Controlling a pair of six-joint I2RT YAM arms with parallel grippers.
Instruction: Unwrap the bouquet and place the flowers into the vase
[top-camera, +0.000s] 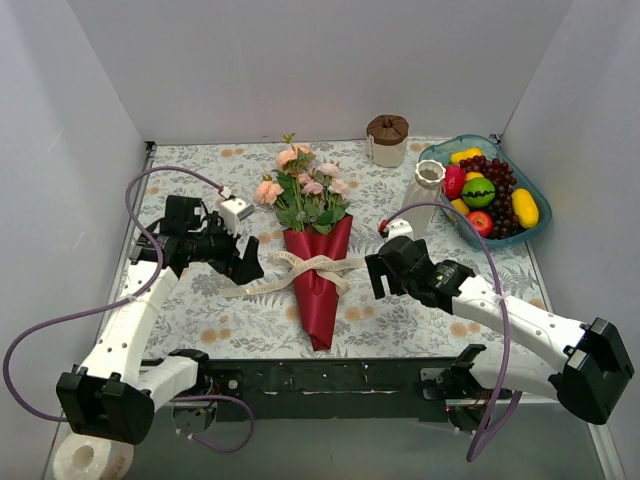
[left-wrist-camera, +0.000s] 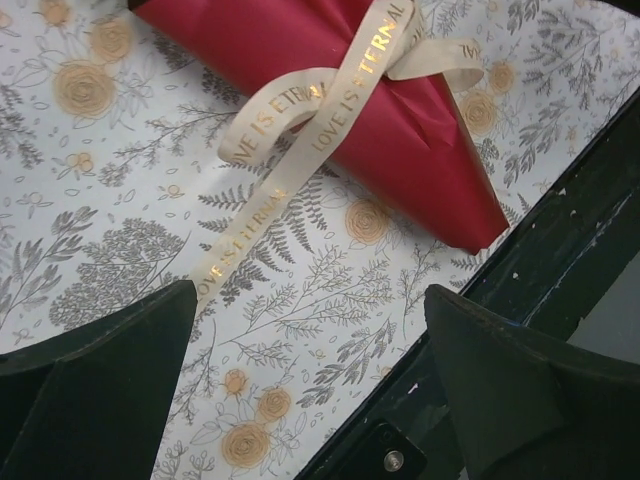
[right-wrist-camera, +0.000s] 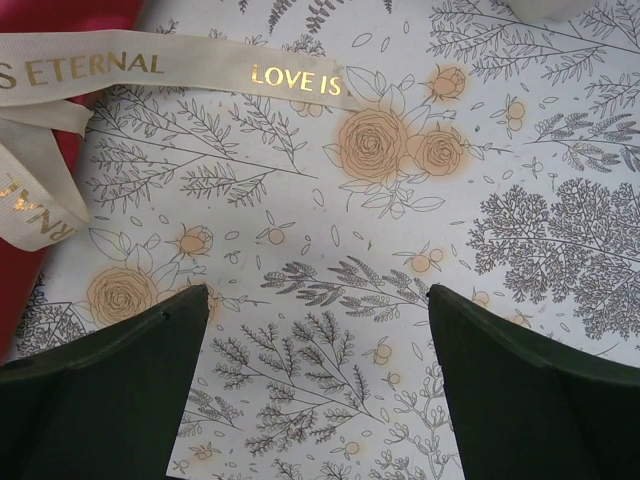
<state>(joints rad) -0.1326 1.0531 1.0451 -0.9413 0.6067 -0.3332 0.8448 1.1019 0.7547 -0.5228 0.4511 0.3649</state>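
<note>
The bouquet lies in the middle of the table, a dark red paper cone pointing toward the arms. Its pink and peach flowers point toward the back wall. A cream ribbon printed in gold is tied round the cone; its tails trail out on both sides. My left gripper hovers open left of the cone, over the left ribbon tail. My right gripper hovers open right of it, near the right tail's end. Nothing sits between either pair of fingers. The white vase stands upright at the back right.
A cream jar with a brown lid stands at the back, left of the vase. A teal tray of plastic fruit sits at the far right. A floral cloth covers the table. The black front rail runs along the table's front edge.
</note>
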